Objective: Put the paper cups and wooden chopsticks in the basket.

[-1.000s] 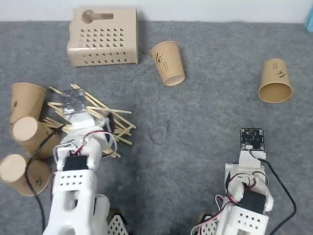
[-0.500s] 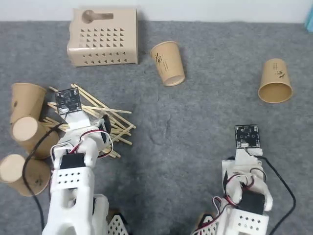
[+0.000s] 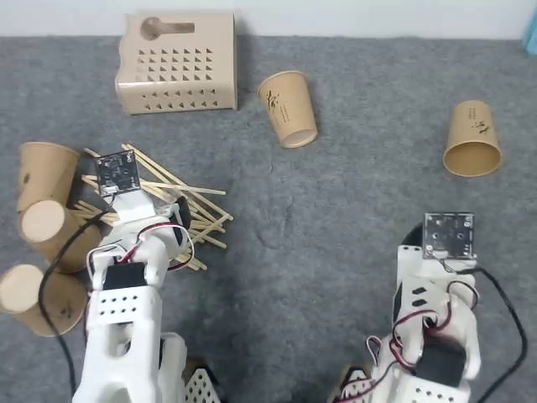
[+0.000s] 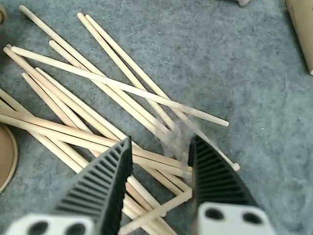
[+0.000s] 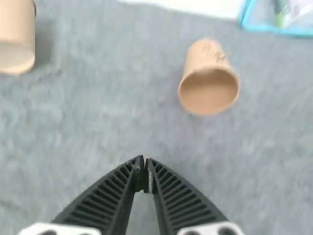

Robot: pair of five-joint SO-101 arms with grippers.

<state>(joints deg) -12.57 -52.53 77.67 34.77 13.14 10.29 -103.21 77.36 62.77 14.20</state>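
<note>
Overhead, I see a grey carpet (image 3: 336, 218) covering the whole working surface. A strip of white wall (image 3: 336, 17) runs along the far edge, and a blue-rimmed clear box (image 5: 274, 19) sits just past the far right corner.

At the far left, three paper cups (image 3: 54, 233) are huddled close together near the carpet's edge. Just beside them, to the right, the wooden chopsticks (image 3: 189, 206) lie in a loose, crossed heap. The left arm (image 3: 126, 294) rises from the near edge, with its wrist above the left part of that heap. The left gripper (image 4: 159, 147) points down at the sticks with its jaws parted to a moderate gap. Several sticks show through the gap, but I cannot tell whether the tips touch them.

Behind the heap and well apart from it, the basket (image 3: 178, 63) lies on its side against the far edge, perforated wall facing up. Near its right side, the middle cup (image 3: 288, 109) lies tipped over.

The right arm (image 3: 436, 311) stands at the near edge, right of centre. The right gripper (image 5: 143, 166) hangs over bare carpet with its jaws pressed together, gripping nothing. Farthest right, the right cup (image 3: 472, 138) lies on its side with its mouth facing the arms. It is ahead of that gripper and well apart from it.
</note>
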